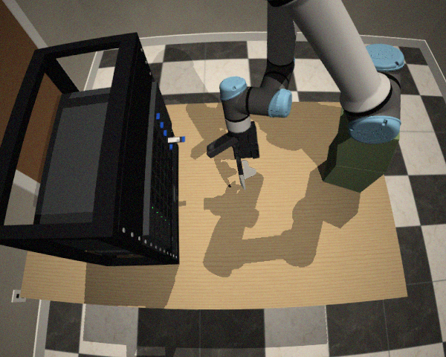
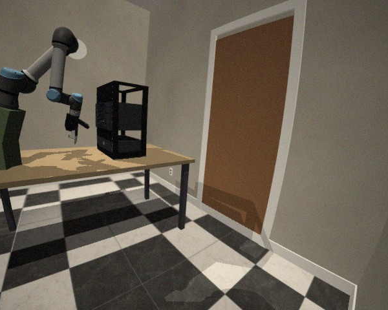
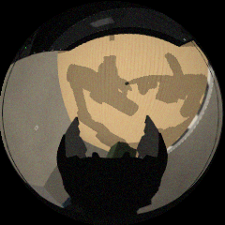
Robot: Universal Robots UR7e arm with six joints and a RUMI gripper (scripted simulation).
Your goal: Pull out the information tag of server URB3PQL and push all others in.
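Observation:
The black rack [image 1: 102, 226] [image 2: 115, 123] [image 3: 141, 23] stands upright on the table. One information tag [image 1: 174, 140] sticks out from the rack's front as a white strip with a blue end. Other tags show only blue ends close to the front, such as one above it [image 1: 164, 132] and one below it [image 1: 170, 146]. No service tag print is readable. My gripper [image 1: 243, 179] [image 2: 72, 137] [image 3: 112, 116] is open and empty, pointing down in front of the rack, apart from the rack and the tags.
The wooden table [image 1: 292, 284] [image 2: 167, 156] carries the rack. The green arm pedestal [image 1: 354, 169] [image 2: 0, 133] stands opposite the rack's front. A dark camera-like bar [image 1: 221, 145] [image 2: 83, 123] juts from the gripper's body toward the rack. A brown door [image 2: 247, 116] is in the wall behind.

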